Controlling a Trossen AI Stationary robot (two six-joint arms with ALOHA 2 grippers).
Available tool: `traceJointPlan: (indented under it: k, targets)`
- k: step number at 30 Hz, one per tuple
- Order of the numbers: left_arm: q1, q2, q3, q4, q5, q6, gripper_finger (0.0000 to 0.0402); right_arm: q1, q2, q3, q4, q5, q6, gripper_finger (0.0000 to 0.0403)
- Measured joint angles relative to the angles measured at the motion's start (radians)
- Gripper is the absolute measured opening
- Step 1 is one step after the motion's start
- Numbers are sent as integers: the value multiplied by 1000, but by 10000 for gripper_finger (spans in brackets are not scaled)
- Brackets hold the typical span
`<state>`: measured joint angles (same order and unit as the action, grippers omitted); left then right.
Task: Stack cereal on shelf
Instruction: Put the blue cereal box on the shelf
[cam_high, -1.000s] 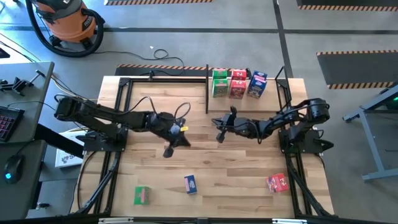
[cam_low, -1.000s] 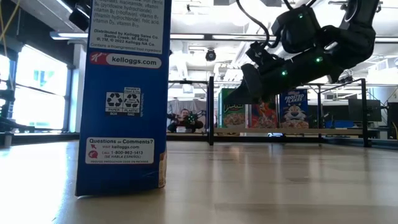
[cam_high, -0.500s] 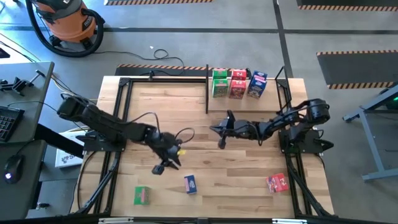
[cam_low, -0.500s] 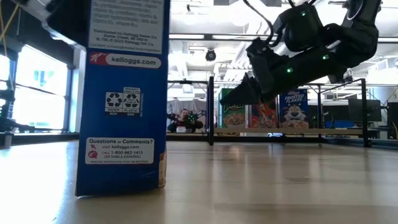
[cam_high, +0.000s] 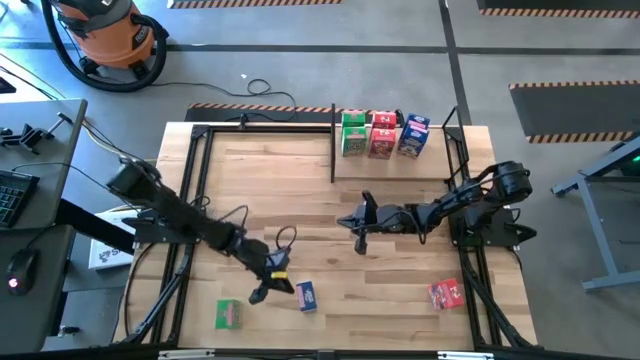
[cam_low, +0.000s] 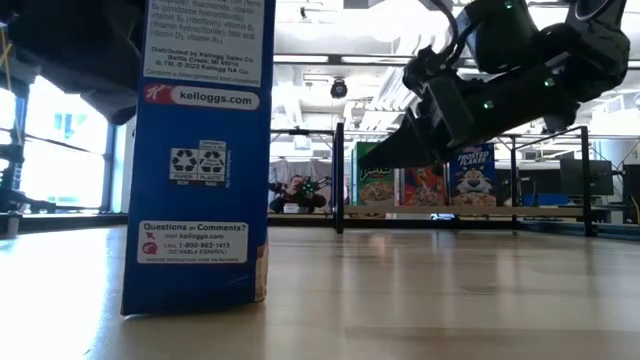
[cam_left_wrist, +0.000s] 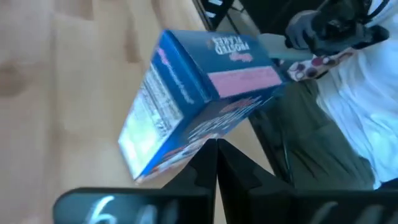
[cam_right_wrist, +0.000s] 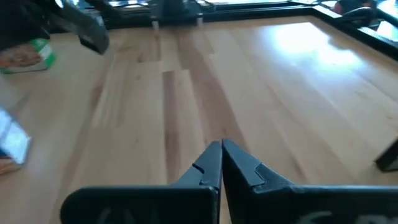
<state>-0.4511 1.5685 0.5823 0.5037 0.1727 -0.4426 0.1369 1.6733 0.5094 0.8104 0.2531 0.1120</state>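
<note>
Left end effector (cam_high: 259, 296) (fingers together) just beside blue cereal box (cam_high: 306, 296).

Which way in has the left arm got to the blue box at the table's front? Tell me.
From the left: the left gripper, shut, sits right beside the blue box, bare wood between; it must open first.

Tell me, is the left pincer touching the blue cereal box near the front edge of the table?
Cannot tell. In the left wrist view the shut left pincer meets the blue cereal box in the image, but it may only overlap it. The high view is too coarse to settle it.
</note>
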Motion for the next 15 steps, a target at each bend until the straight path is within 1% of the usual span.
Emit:
traceJointPlan:
  k: [3,9,11,15]
  targets:
    - [-18,77,-1,105,-34,-39,1,11,0,0,-2,-48,6,0]
    - [-20,175,0,293,-111,-56,0,39,0,0,-18,-92,78,0]
    - [-20,197,0,333,-103,-86,0,50,0,0,-19,-110,129,5]
    - [-63,223,0,308,-10,-151,0,84,0,0,-29,-157,204,34]
